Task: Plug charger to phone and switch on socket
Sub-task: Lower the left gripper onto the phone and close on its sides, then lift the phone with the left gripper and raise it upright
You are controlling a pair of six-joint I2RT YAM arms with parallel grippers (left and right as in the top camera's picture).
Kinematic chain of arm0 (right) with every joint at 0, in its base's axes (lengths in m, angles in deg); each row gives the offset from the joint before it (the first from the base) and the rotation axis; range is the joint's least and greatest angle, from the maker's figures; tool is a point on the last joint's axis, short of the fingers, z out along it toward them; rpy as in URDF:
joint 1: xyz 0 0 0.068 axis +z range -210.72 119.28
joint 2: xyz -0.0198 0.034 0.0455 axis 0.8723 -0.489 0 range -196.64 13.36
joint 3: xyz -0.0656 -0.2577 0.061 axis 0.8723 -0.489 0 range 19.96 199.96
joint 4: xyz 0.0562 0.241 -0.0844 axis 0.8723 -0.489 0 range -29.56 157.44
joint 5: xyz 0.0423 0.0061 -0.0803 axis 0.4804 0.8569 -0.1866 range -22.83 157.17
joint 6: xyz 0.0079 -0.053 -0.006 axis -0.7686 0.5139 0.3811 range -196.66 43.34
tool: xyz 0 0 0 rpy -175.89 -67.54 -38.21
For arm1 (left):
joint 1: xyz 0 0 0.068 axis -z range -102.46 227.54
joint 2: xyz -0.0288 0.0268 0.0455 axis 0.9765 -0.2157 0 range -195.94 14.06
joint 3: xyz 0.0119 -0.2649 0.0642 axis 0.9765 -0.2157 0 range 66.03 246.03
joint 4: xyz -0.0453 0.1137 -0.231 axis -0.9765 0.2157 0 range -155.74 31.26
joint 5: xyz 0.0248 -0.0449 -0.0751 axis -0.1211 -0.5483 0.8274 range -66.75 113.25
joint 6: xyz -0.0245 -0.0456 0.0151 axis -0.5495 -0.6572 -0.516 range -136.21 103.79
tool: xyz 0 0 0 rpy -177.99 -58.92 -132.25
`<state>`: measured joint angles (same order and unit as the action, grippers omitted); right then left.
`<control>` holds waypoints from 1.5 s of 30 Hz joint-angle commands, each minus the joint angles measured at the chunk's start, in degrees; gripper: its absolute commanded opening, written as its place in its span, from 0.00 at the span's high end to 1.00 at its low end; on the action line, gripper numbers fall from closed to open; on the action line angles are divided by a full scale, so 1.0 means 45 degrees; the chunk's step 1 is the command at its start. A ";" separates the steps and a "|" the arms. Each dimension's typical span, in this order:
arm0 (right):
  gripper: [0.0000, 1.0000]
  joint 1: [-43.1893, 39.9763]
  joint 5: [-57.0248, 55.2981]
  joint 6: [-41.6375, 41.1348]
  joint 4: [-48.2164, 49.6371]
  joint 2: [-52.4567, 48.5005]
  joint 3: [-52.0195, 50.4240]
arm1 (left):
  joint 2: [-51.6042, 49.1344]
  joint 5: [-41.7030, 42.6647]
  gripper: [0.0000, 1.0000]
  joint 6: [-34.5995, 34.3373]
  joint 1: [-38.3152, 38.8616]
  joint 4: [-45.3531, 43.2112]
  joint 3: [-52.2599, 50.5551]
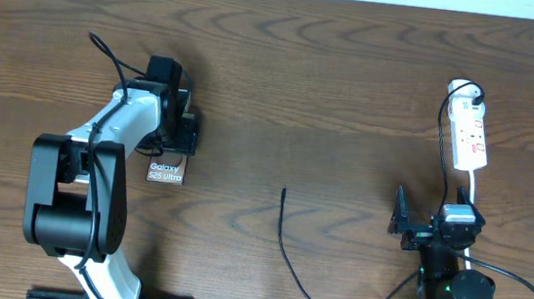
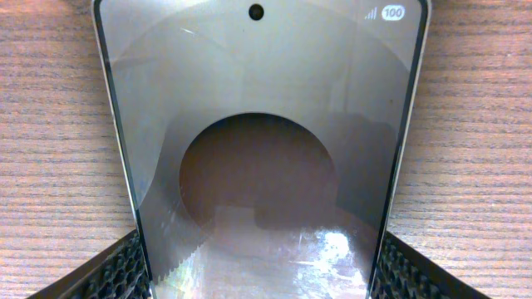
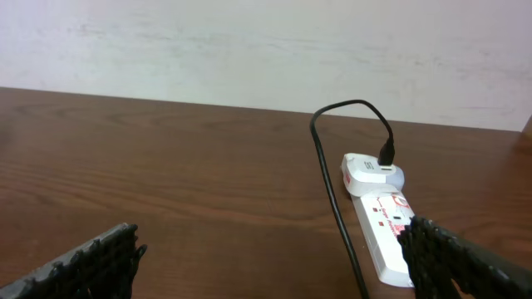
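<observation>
charger (image 1: pixel 288 255) lies loose on the desk (image 1: pixel 350 99), well right of the phone (image 2: pixel 258 124), tip pointing away | right gripper (image 3: pixel 274 262) farther right, spread and empty, probably free for the plug | left gripper (image 2: pixel 262 270) seems to pinch the phone's long edges, probably to steady it; phone's axis near-to-far | socket (image 1: pixel 470 140) far right and beyond the phone, same axis
</observation>
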<state>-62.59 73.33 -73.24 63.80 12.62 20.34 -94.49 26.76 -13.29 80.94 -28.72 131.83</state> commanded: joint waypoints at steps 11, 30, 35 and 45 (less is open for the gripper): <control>0.01 0.0175 -0.0049 0.0112 -0.0053 0.0078 -0.0015 | -0.0180 0.0068 0.58 0.0000 -0.0024 0.0034 -0.0408; 0.01 0.0175 -0.0049 0.0112 -0.0053 0.0078 -0.0015 | 0.0495 0.0068 0.93 0.0005 -0.0024 0.1200 0.0986; 0.01 0.0175 -0.0049 0.0112 -0.0053 0.0078 -0.0015 | 0.1472 0.0073 0.93 0.0000 -0.0019 0.1472 0.1530; 0.01 0.0175 -0.0049 0.0112 -0.0053 0.0078 -0.0015 | 0.3832 0.2035 0.93 -0.0899 -0.0024 0.1792 0.1530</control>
<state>-62.59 73.33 -73.26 63.80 12.62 20.34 -80.43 28.84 -14.12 80.94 -20.81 137.08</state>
